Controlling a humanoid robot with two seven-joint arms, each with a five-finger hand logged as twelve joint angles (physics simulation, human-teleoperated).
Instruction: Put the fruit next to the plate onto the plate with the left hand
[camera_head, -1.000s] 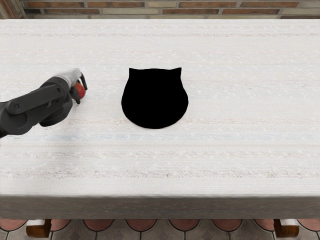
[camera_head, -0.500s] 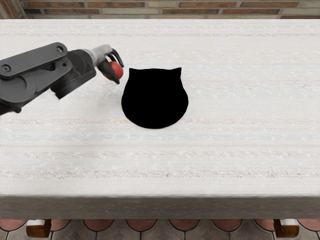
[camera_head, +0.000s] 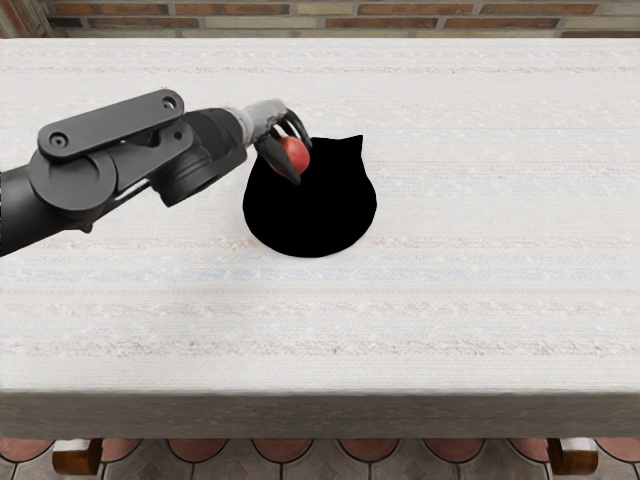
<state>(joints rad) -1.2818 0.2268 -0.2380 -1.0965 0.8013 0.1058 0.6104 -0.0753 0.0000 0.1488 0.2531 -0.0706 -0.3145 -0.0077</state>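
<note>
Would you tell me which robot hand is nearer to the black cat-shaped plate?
Left. The left hand, holding the round red fruit, hangs over the upper-left rim of the black cat-shaped plate; the right hand is out of view.

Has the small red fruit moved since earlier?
Yes. The small red fruit, in the left hand, went rightward, from left of the black cat-shaped plate to over its rim.

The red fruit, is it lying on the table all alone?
No, the left robot hand grips the red fruit over the black plate's edge.
</note>
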